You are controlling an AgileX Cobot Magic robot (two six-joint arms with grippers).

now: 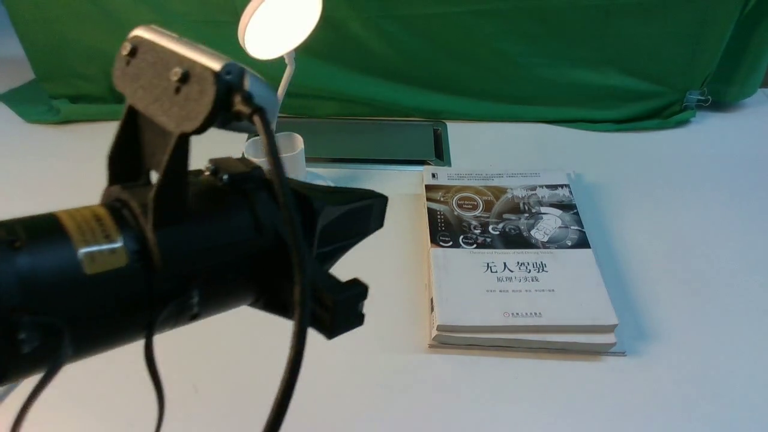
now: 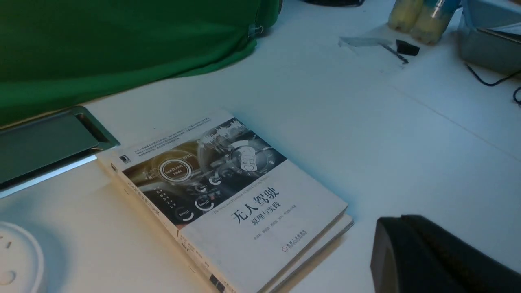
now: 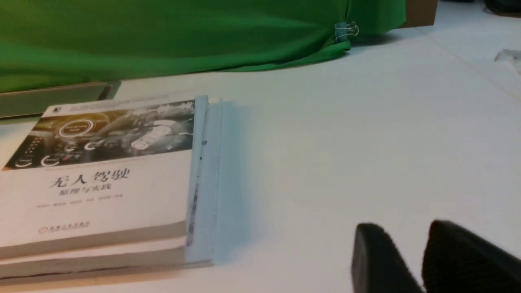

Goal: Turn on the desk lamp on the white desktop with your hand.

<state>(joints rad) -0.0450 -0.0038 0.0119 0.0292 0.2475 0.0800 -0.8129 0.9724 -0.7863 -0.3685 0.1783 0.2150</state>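
Hanging to the left of the book stack (image 1: 522,264) in the front view, the left gripper (image 1: 375,207) has its fingers drawn together, with nothing seen between them; the right gripper (image 3: 407,226), well apart from the books, leaves a narrow, unfilled gap. Behind and to the left of the books is the desk lamp (image 1: 281,27), its disc head glowing, so I judge the switching done and a careful retreat the remaining step. A second press could put the light out or change its level if the fingers dipped onto the base (image 2: 18,260). The looping black cable (image 1: 294,258) might catch the lamp's neck or cup if the arm swung too close, tipping it; a low sweep toward the books could nudge them askew. Under the books runs the matte white desktop (image 1: 690,252), with the metal-rimmed slot (image 1: 366,139) behind them and to their left. Farther behind hangs green cloth (image 1: 510,60), a clip (image 1: 696,99) at its edge, while bottles (image 2: 431,22) and a grey bin (image 2: 488,44) stand well apart from the books.
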